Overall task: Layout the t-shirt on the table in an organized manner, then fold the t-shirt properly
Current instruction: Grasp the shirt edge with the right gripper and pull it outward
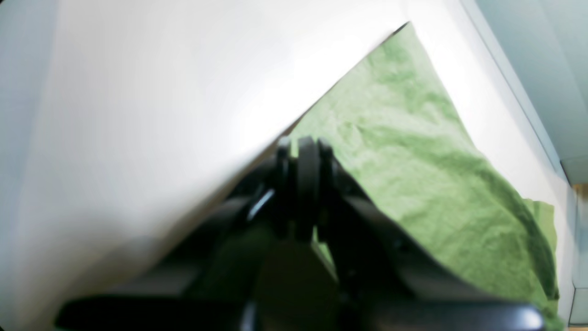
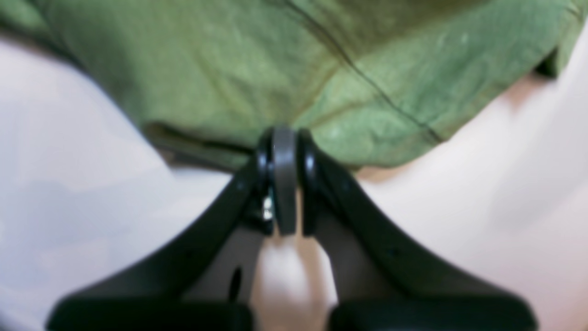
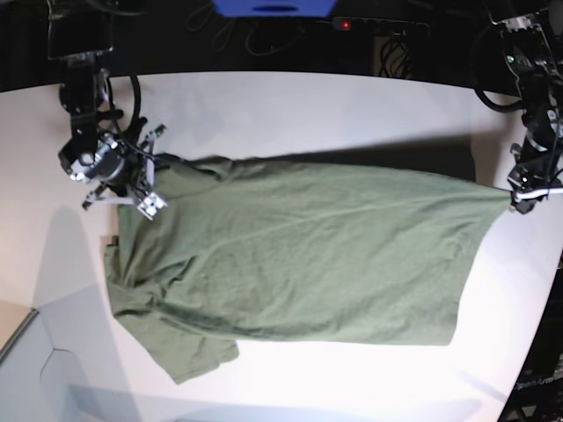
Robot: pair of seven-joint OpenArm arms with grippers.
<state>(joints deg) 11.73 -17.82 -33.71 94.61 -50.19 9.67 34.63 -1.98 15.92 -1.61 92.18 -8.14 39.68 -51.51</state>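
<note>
Olive-green cotton, the t-shirt [image 3: 308, 255], lies stretched across the white surface [image 3: 290, 105] between two black tools. The laying-out step looks to be in hand, with folding not yet begun. The left tool [image 1: 307, 151] has its fingers pressed together on a corner of the hem, and the cloth fans away beyond its tips. The right tool [image 2: 284, 147] is likewise pinched tight on the shirt's edge near the shoulder, fabric spreading just ahead of it. Next, both likely need to lower the taut cloth flat and smooth the rumpled sleeve.
</note>
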